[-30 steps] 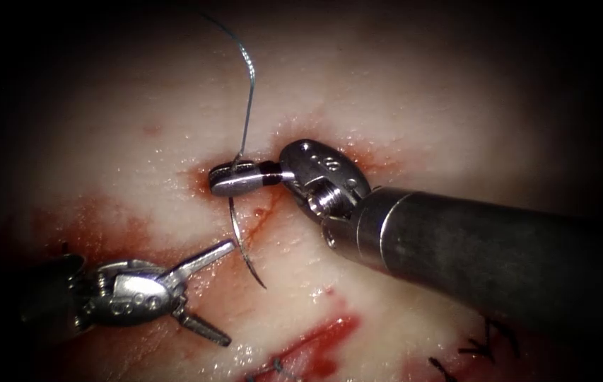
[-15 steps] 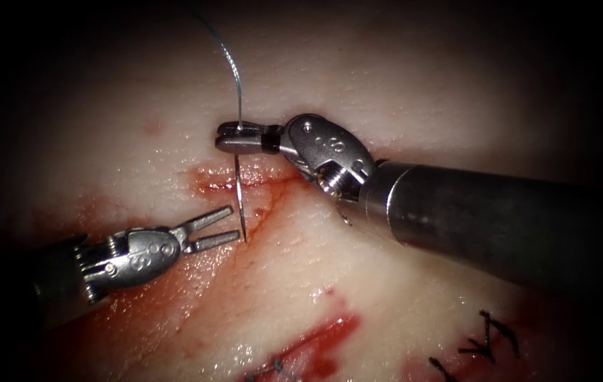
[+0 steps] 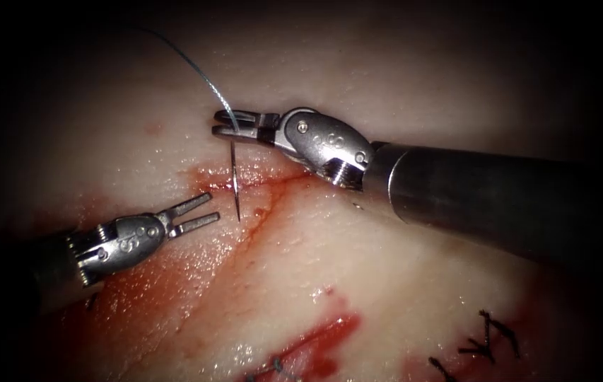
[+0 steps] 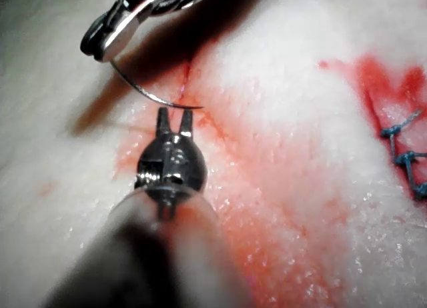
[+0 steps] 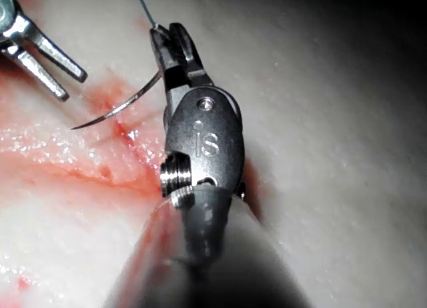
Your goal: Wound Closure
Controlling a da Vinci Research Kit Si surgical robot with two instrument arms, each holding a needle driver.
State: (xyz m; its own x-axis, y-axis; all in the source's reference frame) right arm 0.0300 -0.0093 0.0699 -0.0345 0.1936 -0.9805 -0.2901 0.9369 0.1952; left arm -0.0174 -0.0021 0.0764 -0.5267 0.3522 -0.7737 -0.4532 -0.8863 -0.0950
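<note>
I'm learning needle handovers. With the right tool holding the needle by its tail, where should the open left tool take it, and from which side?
Probably mid-curve on the needle, below the right tool and short of the tip. The needle hangs free above the tissue, its tip beside the left tool, whose jaws stand open to the needle's left. Come in from that side, jaws across the curve, leaving the tip untouched.

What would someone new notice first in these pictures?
Probably the right tool, its jaws shut on the needle near the thread end, with the curve hanging free above the tissue and not in it. The thread trails upward from there. The left tool, jaws open and holding nothing, sits just left of the needle tip.
</note>
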